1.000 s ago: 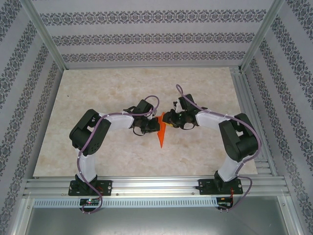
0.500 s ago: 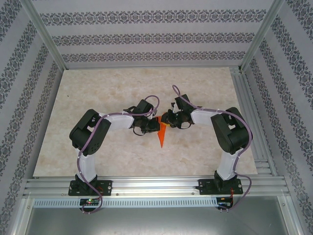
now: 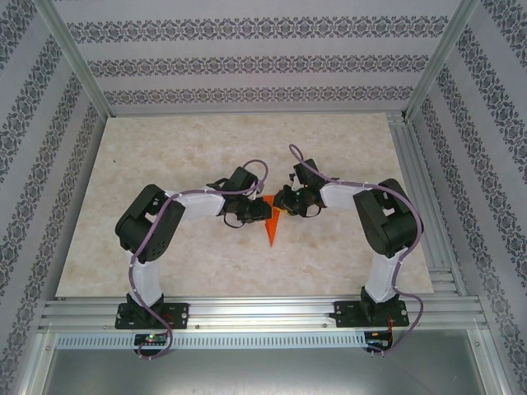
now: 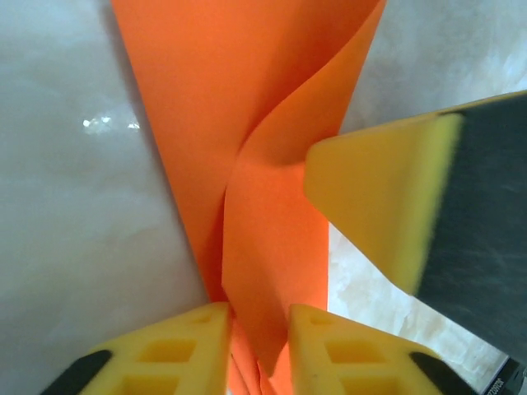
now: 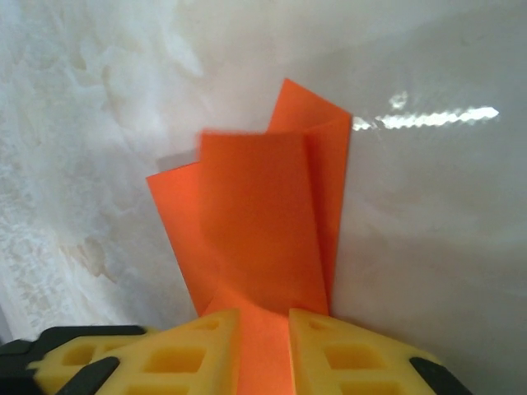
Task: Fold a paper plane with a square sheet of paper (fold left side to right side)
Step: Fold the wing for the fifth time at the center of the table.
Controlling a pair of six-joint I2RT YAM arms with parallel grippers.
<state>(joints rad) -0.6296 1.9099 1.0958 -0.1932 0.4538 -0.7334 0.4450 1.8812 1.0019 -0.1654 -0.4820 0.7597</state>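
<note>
1. Two grippers meet over one small orange paper plane (image 3: 271, 227), which sits near the middle of the worktop (image 3: 165, 148), a little toward the near edge. Its sharp tip points at that near edge and its wide tail lies toward the far edge, between the two sets of fingers.
2. Left gripper (image 3: 258, 211): in its wrist view the yellow fingers stand a narrow way apart with layers of the paper running into the gap. I cannot tell whether they press on the paper or merely straddle it. A loose flap curls up just beyond them, and a yellow finger (image 4: 379, 197) of the other arm sits close beside it on the right.
3. Right gripper (image 3: 281, 203): its wrist view shows the fingers part open with the tail end of the paper filling the slot between them, but it is not yet pinched there. The layers fan out past the fingertips and are not pressed flat.
4. Step in hand, as I judge it: the dart shape is already made, so the work is late. What remains is closing the left half over onto the right along the centre ridge.
5. Next move, as I judge it: one side should anchor the tail while the other lays the raised flap across to the right, edge on edge. Then the crease needs pressing down along its length, gently, because thin paper buckles or slips sideways.
</note>
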